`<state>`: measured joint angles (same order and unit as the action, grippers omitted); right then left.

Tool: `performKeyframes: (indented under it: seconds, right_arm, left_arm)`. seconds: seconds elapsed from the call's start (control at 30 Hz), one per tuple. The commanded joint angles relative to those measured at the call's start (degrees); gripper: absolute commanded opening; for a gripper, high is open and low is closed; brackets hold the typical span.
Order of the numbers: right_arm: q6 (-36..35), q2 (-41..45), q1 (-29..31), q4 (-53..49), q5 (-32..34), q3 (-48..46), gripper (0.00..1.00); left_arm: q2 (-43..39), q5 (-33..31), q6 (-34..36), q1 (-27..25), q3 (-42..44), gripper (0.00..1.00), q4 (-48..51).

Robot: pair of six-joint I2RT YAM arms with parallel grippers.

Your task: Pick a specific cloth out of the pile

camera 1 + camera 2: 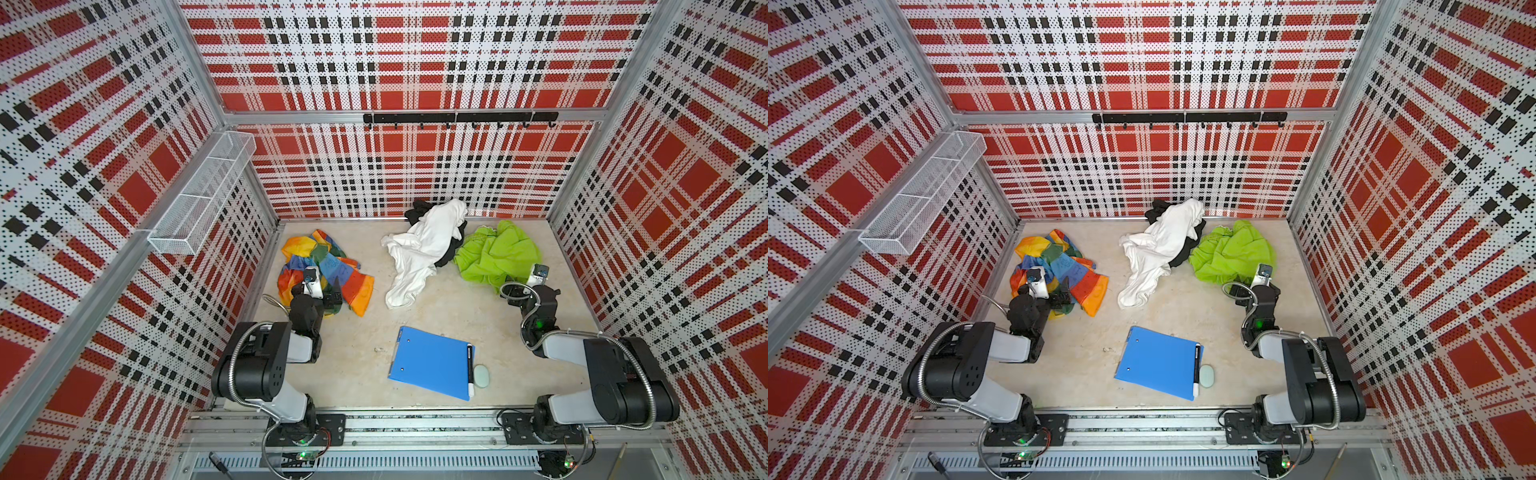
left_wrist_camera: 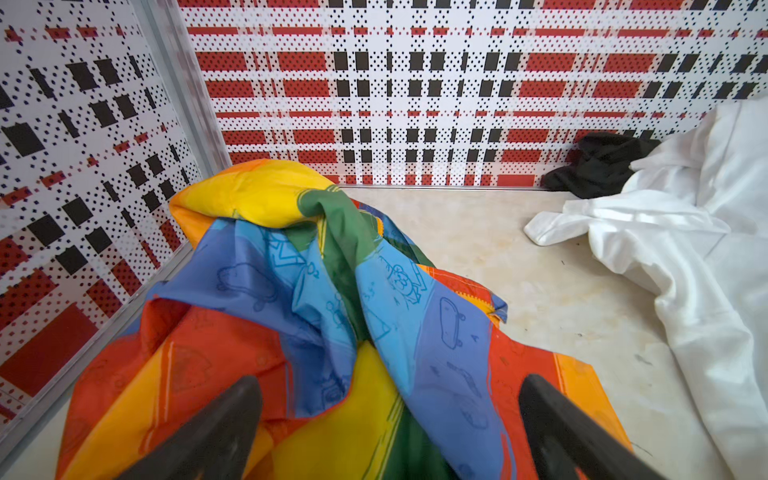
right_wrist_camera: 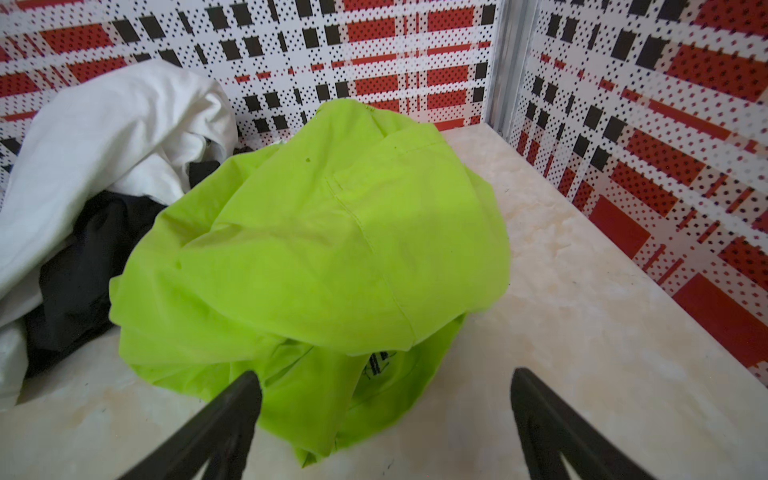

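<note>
Plainly, the large thin shiny rainbow cloth (image 1: 332, 262), in blocks of orange, yellow, red, blue and green, lies crumpled on the left side of the pale stone-look table (image 1: 436, 320). It is well apart from the pile (image 1: 432, 237) of white, black and lime-green fabrics at the back.

The left pincer (image 2: 390, 382) stands wide open just over the rainbow cloth and holds nothing. The right pincer (image 3: 384, 374) is equally open and empty, just beside the plain lime-green cloth (image 3: 332, 232).

The slick fabric could, I judge, slide out of a shallow pinch. A grip on a single fold would leave the rest dragging. The right pincer sits so near the lime-green cloth that closing or advancing could snag the wrong fabric.

The rainbow cloth carries faint cartoon line drawings but no readable words. A small dark-printed tag (image 3: 376, 365) peeks from under the lime-green cloth, too small to read.
</note>
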<state>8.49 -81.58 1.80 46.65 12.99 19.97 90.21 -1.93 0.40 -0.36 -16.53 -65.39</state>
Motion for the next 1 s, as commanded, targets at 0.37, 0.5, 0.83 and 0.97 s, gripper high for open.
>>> performKeyframes:
  seconds: [0.37, 0.5, 0.83, 0.97]
  right_arm:
    - [-8.5, -6.9, -2.2, 24.8, -9.3, -6.3, 1.00]
    - [-10.2, -7.2, -2.2, 20.1, -10.8, -3.8, 1.00]
    - [-10.0, -7.5, -2.3, 21.4, -10.0, -4.1, 1.00]
    - [-10.0, -7.7, -2.3, 21.5, -10.0, -4.0, 1.00]
  left_arm:
    - [0.0, -3.7, -0.1, -0.8, -0.5, 0.99, -1.5]
    - [0.1, -3.7, -0.1, -0.9, -0.5, 0.99, -1.5]
    - [0.0, -3.7, -0.1, -0.9, -0.5, 0.99, -1.4]
    - [0.1, -3.7, -0.1, -0.9, -0.6, 0.99, -1.4]
